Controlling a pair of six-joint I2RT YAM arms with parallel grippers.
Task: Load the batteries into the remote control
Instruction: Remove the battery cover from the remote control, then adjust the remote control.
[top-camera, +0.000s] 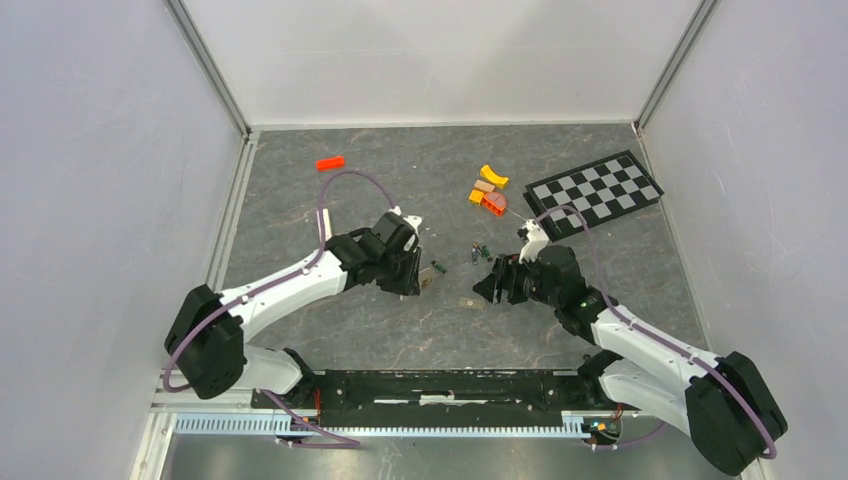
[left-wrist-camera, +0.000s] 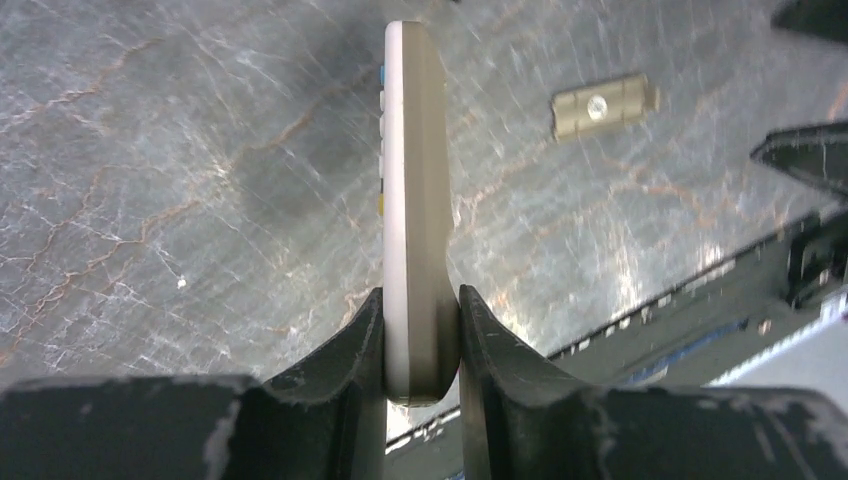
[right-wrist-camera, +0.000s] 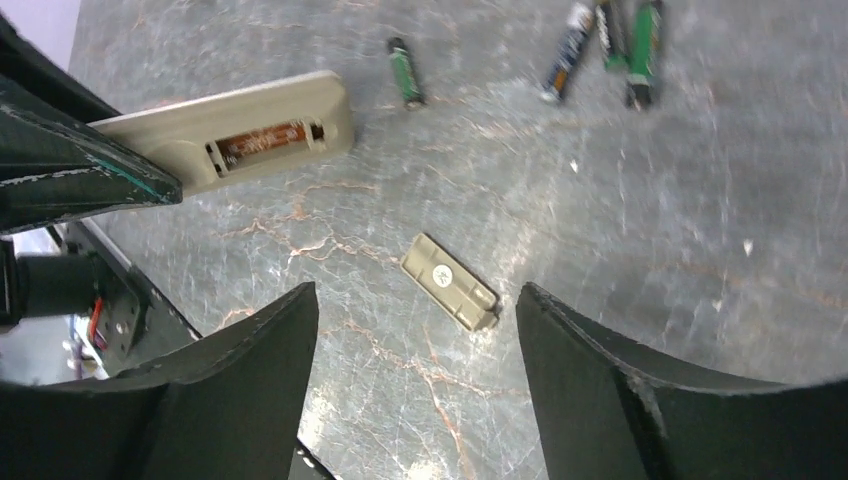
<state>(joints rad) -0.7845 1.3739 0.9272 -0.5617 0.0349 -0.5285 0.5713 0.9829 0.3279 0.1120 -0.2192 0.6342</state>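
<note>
- Left gripper (left-wrist-camera: 420, 292): jaws drawn in on the remote control (left-wrist-camera: 415, 170), clamping one end edge-on, with the buttoned face against one finger and the grey-tan back against the other.
- Remote's back: battery recess (right-wrist-camera: 262, 142) uncovered, turned toward the right arm.
- Right gripper (right-wrist-camera: 415, 295): jaws wide apart, holding nothing, poised over the tan battery cover (right-wrist-camera: 450, 282), which lies flat on the table (right-wrist-camera: 650, 250).
- Batteries (right-wrist-camera: 404, 72): one lies near the remote's free end, and a small cluster (right-wrist-camera: 645, 50) lies farther right, all on the table.
- Beyond: orange and yellow blocks (top-camera: 488, 188) near a checkerboard (top-camera: 595, 192).
</note>
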